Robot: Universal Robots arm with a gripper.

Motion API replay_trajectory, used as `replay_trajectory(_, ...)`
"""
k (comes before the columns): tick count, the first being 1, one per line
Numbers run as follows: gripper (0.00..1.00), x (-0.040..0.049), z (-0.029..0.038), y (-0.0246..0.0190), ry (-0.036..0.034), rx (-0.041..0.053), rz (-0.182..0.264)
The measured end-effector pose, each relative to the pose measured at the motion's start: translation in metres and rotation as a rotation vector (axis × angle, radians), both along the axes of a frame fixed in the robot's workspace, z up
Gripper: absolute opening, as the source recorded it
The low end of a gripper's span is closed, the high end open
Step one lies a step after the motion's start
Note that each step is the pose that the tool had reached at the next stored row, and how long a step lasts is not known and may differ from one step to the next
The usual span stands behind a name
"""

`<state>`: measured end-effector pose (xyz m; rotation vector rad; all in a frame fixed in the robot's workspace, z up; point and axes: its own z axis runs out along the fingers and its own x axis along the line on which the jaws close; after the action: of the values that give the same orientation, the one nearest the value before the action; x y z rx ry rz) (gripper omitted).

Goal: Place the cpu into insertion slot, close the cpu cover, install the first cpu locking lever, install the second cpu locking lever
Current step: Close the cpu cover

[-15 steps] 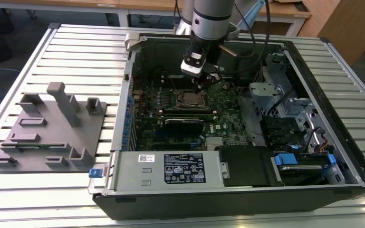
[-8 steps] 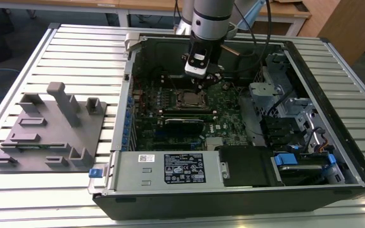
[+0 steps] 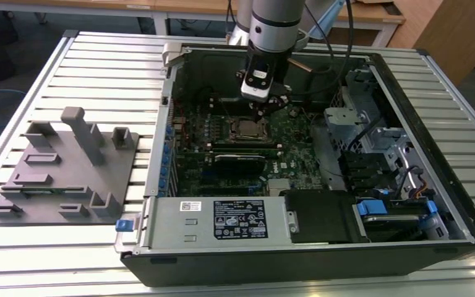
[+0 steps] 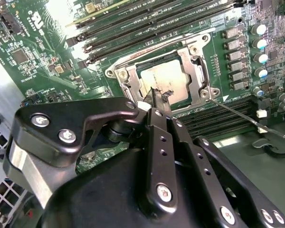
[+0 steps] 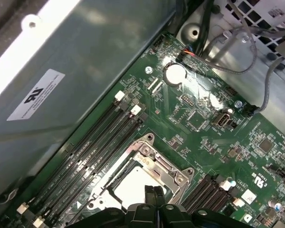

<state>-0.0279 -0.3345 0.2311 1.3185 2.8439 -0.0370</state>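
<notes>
Status: the cpu [image 4: 168,78] is seated in the insertion slot [image 4: 205,92], silver top up. The cpu cover [image 4: 197,71] looks down flat around it, chip showing through the window. We count steps one and two as done.

Levers: we judge they're what's left. One locking lever [image 4: 247,118] sticks out from the socket corner, slanting across the memory slots [image 4: 213,116], so it reads as unlatched. The other lever [image 4: 156,53] lies along the socket's far edge; we can't tell if it's hooked.

The gripper [image 4: 157,97] hangs just over the cpu edge, fingers pressed together and nothing held that we can see. Contact with the cover: can't tell.

View split:
- The second wrist view gives us the loose lever and the cover seating.
- The first wrist view gives the gripper tips [image 5: 153,190] over the chip, plus the coin cell [image 5: 175,73] and the case wall [image 5: 85,71].
- The exterior view places the arm inside the open computer case [image 3: 435,148], gripper [image 3: 262,110] above the socket. A grey fixture tray [image 3: 64,173] sits on the table at the exterior view's left.
</notes>
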Motion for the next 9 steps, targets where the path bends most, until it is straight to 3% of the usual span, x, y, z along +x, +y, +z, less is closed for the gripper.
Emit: replay_trajectory(9, 0.11, 0.0000, -0.0001, 0.0000, 0.0001, -0.0001, 0.142)
